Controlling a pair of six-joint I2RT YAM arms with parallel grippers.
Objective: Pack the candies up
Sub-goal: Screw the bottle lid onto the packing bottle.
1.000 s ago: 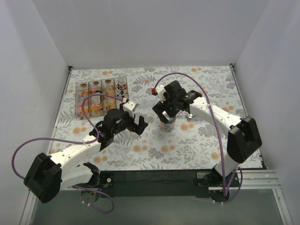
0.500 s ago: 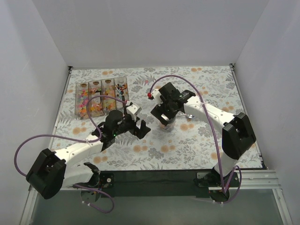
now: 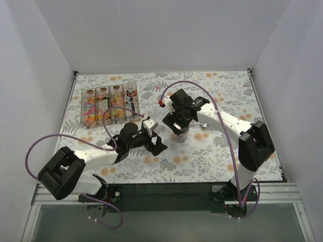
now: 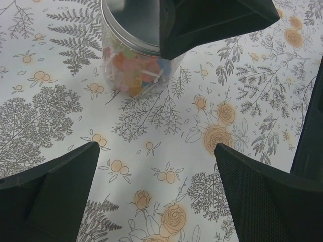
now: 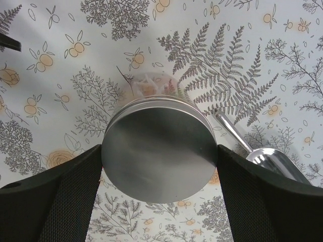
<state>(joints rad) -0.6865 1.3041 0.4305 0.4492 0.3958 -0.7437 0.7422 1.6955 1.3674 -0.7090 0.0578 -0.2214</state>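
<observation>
The candies (image 4: pixel 132 69) fill a clear jar (image 4: pixel 115 54) closed by a round metal lid (image 5: pixel 159 156); more candies (image 3: pixel 100 108) lie in the compartments of a clear tray. My right gripper (image 5: pixel 159 148) hangs straight over the jar (image 3: pixel 179 134), its two pads touching opposite edges of the lid. In the top view it (image 3: pixel 176 124) covers most of the jar. My left gripper (image 4: pixel 156 148) stands open and empty low over the tablecloth, just left of the jar, and shows in the top view (image 3: pixel 154 143) too.
A metal scoop (image 5: pixel 266 158) lies on the cloth right beside the jar, on its right in the top view (image 3: pixel 204 123). The clear candy tray (image 3: pixel 84 108) sits at the back left. White walls enclose the flowered tablecloth (image 3: pixel 217 151).
My left arm has stretched right and forward, bringing its open gripper near the jar. My right gripper has drawn its fingers in against the lid.
</observation>
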